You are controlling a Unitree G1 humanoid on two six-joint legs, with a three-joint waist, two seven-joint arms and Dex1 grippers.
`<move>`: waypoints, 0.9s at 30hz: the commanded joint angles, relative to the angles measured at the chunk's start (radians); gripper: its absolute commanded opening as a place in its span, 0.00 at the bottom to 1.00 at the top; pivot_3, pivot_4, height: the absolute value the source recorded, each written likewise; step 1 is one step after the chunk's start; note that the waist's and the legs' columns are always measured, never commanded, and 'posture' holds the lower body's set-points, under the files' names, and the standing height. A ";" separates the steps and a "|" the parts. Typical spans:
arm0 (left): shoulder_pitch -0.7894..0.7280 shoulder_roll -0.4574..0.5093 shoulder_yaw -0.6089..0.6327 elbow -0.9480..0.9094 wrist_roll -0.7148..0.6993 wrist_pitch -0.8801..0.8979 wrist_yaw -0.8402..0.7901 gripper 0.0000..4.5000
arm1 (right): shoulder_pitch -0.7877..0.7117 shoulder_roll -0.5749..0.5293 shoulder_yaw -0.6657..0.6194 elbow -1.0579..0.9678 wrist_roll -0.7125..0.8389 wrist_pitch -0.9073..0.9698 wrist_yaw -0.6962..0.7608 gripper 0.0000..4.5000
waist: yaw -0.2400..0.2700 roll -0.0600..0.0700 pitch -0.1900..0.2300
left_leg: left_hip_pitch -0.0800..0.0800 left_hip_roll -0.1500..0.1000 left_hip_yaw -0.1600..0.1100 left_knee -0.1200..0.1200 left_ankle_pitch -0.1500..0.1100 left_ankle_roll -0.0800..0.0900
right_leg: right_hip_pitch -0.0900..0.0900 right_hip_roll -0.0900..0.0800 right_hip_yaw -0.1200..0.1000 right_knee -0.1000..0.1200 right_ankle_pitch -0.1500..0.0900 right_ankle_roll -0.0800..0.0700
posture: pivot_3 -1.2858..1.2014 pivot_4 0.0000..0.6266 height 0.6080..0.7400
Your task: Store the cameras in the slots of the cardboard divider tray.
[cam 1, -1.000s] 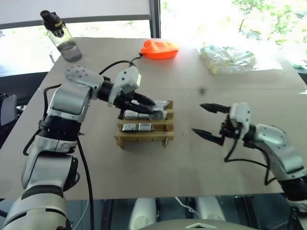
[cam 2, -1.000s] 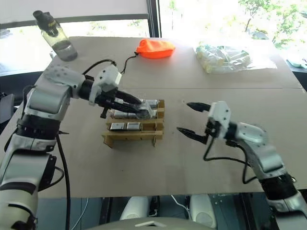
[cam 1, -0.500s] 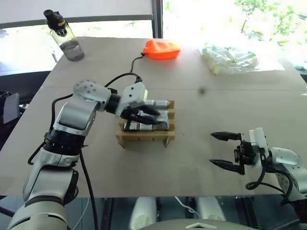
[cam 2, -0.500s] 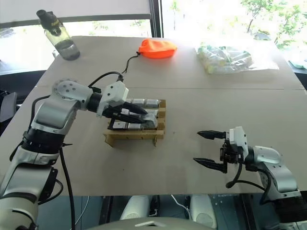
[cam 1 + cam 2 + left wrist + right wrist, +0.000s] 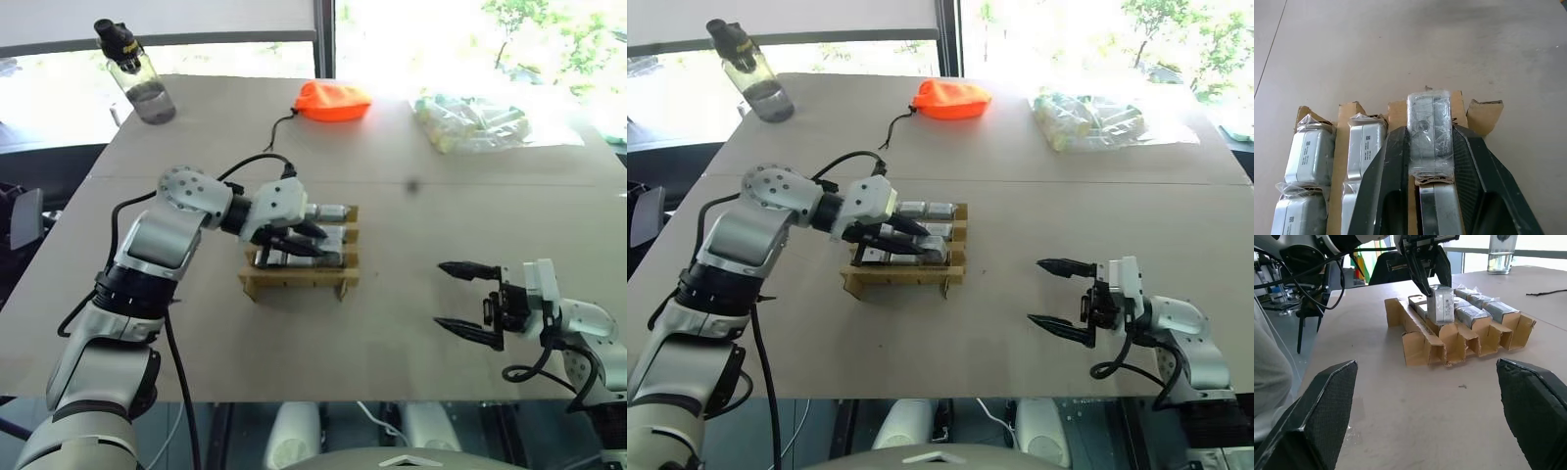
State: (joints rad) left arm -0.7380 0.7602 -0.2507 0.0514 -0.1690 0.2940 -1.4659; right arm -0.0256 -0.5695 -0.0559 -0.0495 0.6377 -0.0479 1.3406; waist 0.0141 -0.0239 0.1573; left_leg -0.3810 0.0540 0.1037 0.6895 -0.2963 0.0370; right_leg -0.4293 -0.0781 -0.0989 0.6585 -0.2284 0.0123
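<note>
The left gripper (image 5: 312, 241) and its wrist cover much of the cardboard divider tray (image 5: 294, 281) in the head views, so the slot count and how many are filled cannot be read there. In the left wrist view the tray's near part is cut off by the frame edge and by the black fingers (image 5: 1388, 186); a second metal body directly below the held camera is only partly visible. The left gripper is clamped on a plastic-wrapped camera (image 5: 1429, 132), which stands upright between the pads, its lower end at the tray's end row; whether it is fully seated in a slot cannot be told. Other wrapped cameras (image 5: 1310, 149) already lie in neighbouring slots, with more rows showing behind them in the right wrist view (image 5: 1469, 313). The tray sits near the middle of the table (image 5: 392, 372), with the right gripper (image 5: 466, 301) well apart from it at about 4 o'clock, fingers spread wide and holding nothing, hovering over bare tabletop. Farther off, an orange pouch (image 5: 332, 100) lies at 12 o'clock from the tray, a clear bag of pale tubes (image 5: 473, 121) at 2 o'clock, partly washed out by window glare, and a water bottle (image 5: 134, 72) at 10 o'clock.
</note>
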 commanded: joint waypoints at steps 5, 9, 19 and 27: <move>0.038 -0.002 -0.026 -0.053 0.029 0.037 0.055 0.15 | 0.004 0.017 -0.042 -0.012 -0.005 -0.031 -0.023 1.00 | -0.002 0.000 0.000 | 0.001 0.000 0.001 0.000 0.000 0.000 | 0.000 0.000 0.001 0.001 0.000 0.000 | 0.52 0.24 0.89; 0.067 -0.018 -0.017 -0.095 0.004 0.087 0.093 0.15 | 0.023 0.030 -0.035 -0.024 -0.017 -0.043 -0.038 1.00 | 0.000 0.000 0.000 | 0.000 0.000 0.000 0.000 0.000 0.000 | 0.000 0.000 0.001 0.000 0.000 0.000 | 0.52 0.24 0.89; 0.058 0.002 0.075 -0.113 -0.079 0.111 0.117 0.99 | -0.004 0.025 -0.031 0.001 -0.020 -0.025 -0.031 1.00 | 0.000 0.000 0.000 | 0.000 0.000 0.000 0.001 0.000 0.000 | 0.000 0.000 0.000 0.001 0.000 0.000 | 0.52 0.24 0.89; 0.274 0.038 0.348 -0.190 -0.190 0.091 0.237 0.99 | 0.013 0.003 -0.078 0.073 -0.040 -0.037 -0.045 1.00 | -0.005 0.001 0.000 | 0.001 0.002 0.001 -0.001 0.000 0.000 | 0.000 -0.001 0.002 0.000 0.000 0.000 | 0.52 0.24 0.89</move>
State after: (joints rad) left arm -0.5080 0.7797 0.0368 -0.1045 -0.3456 0.4025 -1.2582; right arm -0.0153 -0.5506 -0.0929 0.0224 0.5959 -0.0693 1.3002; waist 0.0094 -0.0233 0.1570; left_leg -0.3800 0.0556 0.1045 0.6887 -0.2963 0.0370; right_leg -0.4292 -0.0795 -0.0975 0.6588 -0.2284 0.0122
